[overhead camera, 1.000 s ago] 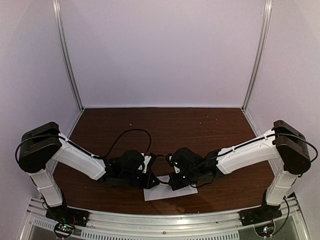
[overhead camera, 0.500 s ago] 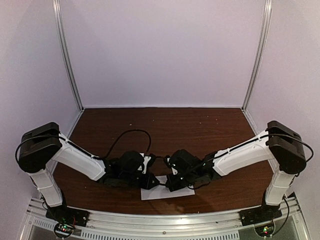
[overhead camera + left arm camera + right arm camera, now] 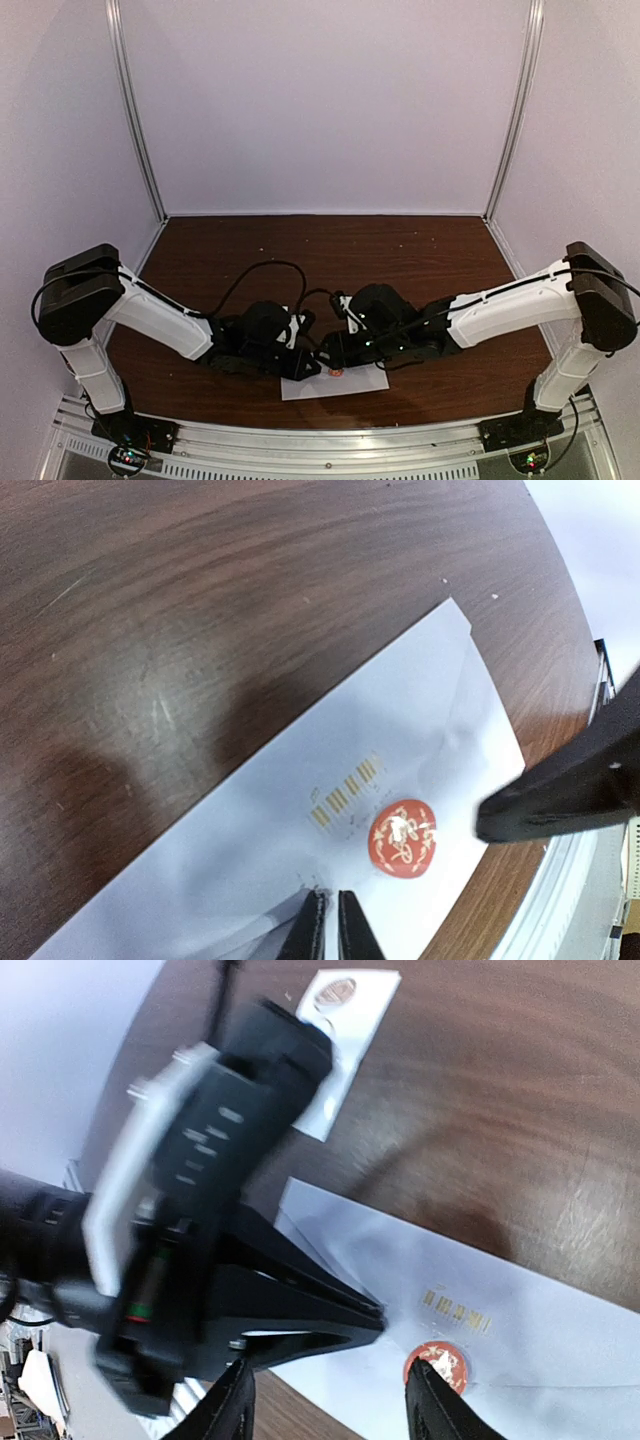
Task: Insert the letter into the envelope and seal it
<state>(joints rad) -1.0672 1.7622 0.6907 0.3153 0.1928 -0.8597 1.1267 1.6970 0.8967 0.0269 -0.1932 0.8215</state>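
Note:
The pale envelope (image 3: 300, 820) lies flat on the brown table near its front edge, flap side up, also in the top view (image 3: 360, 386). A round red seal with gold pattern (image 3: 403, 838) sits on it, next to small gold marks. My left gripper (image 3: 331, 910) is shut, its tips resting on the envelope just beside the seal. My right gripper (image 3: 332, 1405) is open, one finger (image 3: 430, 1405) just over the seal (image 3: 436, 1365), the other off the envelope's edge, and nothing is held. The letter is hidden.
A small white card with a round sticker (image 3: 345, 1015) lies on the table behind the left gripper. Both arms meet low over the envelope (image 3: 320, 360) near the table's front edge (image 3: 330, 430). Pale walls and metal posts enclose the table.
My right gripper has opened and drawn back a little to the left, and the red seal now shows on the envelope. The left gripper has stayed put.

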